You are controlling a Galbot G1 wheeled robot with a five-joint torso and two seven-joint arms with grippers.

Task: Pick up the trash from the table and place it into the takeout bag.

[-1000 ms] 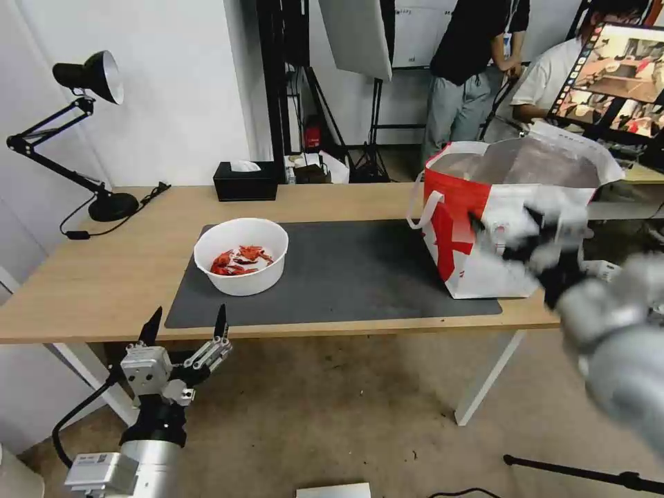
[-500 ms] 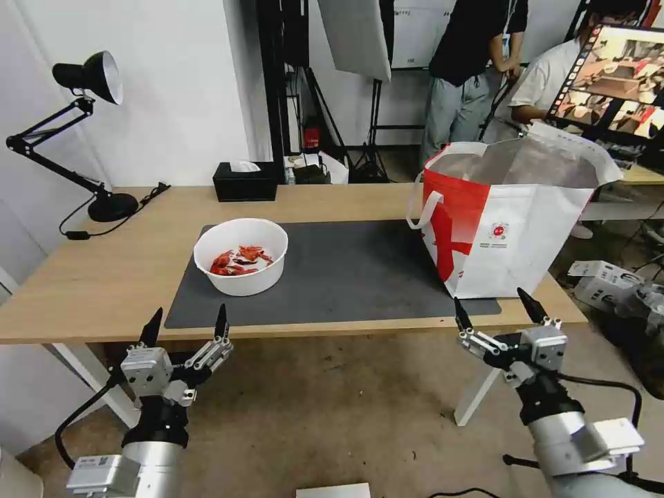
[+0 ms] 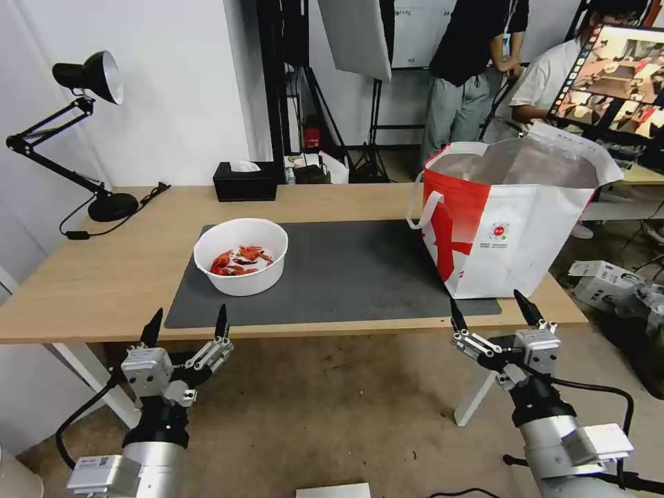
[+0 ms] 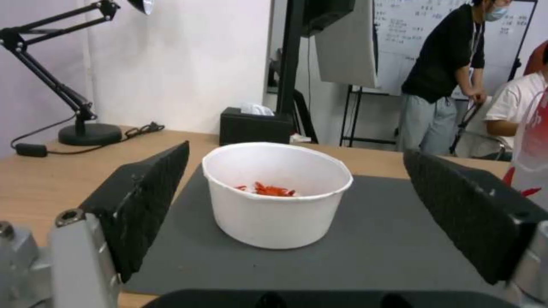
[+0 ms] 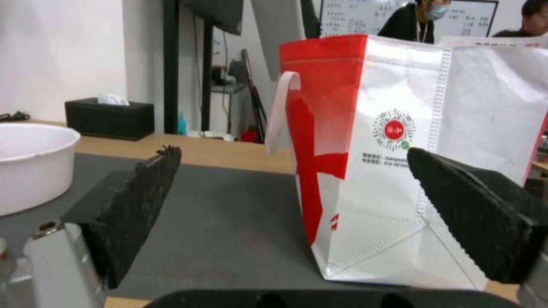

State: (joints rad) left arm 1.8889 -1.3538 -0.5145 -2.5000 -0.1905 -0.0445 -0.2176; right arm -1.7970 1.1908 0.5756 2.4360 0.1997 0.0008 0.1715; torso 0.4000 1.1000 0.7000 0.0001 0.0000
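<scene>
Head view: left end effector (image 3: 185, 324) hovers above table height in front of the desk (image 3: 90, 277) edge, fingers spread, empty. Beyond and below it, on the grey mat (image 3: 346, 270), sits the white bowl of crayfish shells (image 3: 241, 256). Likely light, thin-walled and slick; best taken across the rim, kept level. Right end effector (image 3: 492, 312), also spread and empty, hovers above table height in front of the desk edge, directly before the upright, open takeout bag (image 3: 512, 221).

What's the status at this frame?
Left tool and right tool open, empty, above table height, in front of the table edge. Bowl on mat; takeout bag upright, open. Nothing blocking.
</scene>
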